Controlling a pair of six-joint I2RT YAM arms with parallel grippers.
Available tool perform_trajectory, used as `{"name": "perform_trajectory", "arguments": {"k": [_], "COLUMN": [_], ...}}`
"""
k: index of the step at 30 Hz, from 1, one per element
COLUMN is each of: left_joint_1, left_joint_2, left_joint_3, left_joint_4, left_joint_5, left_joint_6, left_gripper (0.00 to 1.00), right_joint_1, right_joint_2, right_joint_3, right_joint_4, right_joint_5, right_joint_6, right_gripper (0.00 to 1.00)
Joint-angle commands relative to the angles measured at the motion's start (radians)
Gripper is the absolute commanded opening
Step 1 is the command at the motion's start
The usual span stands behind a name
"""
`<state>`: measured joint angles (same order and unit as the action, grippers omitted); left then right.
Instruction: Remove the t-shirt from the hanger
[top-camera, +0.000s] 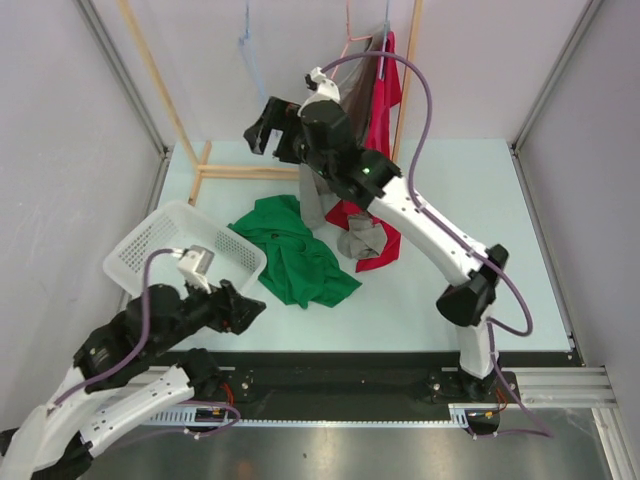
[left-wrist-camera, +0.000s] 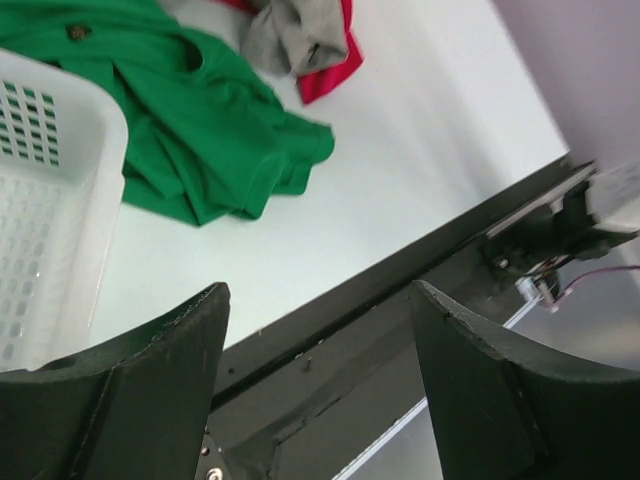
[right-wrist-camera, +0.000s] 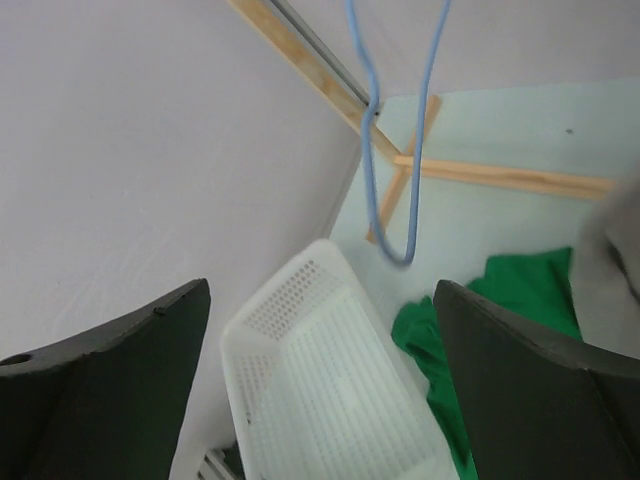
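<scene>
Up by the wooden rack (top-camera: 240, 172), the right claw (top-camera: 262, 128) hangs with fingers apart and nothing between them, facing a bare blue hanger (right-wrist-camera: 398, 258). The green t-shirt (top-camera: 295, 250) lies crumpled on the desk (top-camera: 450, 190) beside the white basket (top-camera: 150, 235), apparently already off its hanger. Red (top-camera: 385, 90) and grey (top-camera: 315, 200) garments drape from the rack. The left claw (left-wrist-camera: 315, 380), also spread and empty, waits low near the basket.
</scene>
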<state>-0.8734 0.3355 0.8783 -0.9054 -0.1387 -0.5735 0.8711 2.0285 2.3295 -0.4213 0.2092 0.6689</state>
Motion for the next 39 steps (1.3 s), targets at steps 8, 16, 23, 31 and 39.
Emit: {"name": "perform_trajectory", "arguments": {"k": [8,16,23,31,39], "left_joint_1": [-0.004,-0.019,-0.022,0.019,0.142], "left_joint_2": [0.269,0.560,0.891,1.301,1.484], "left_joint_3": [-0.071,-0.029,0.141,0.418,0.487], "left_joint_4": [0.100,0.230,0.197,0.074,-0.003], "left_joint_5": [-0.035,-0.203,-0.306,-0.354,-0.371], "left_joint_6": [-0.008,-0.041,-0.202,-0.454,-0.722], "left_gripper": [0.81,0.87,1.00,1.00,1.00], "right_joint_1": [0.106,0.128,0.112,0.109,0.106], "right_joint_2": [-0.479,-0.845,-1.048,-1.203,-1.312], "right_joint_3": [-0.413,-0.797,-0.892,-0.924,-0.920], "right_joint_4": [-0.202,-0.188,-0.255,-0.341,-0.409], "right_joint_5": [0.191,0.226,0.249,0.289,0.317], "right_joint_6": [-0.103,-0.081,-0.065,-0.052,-0.043], "right_gripper": [1.00,1.00,0.99,0.99,1.00]}}
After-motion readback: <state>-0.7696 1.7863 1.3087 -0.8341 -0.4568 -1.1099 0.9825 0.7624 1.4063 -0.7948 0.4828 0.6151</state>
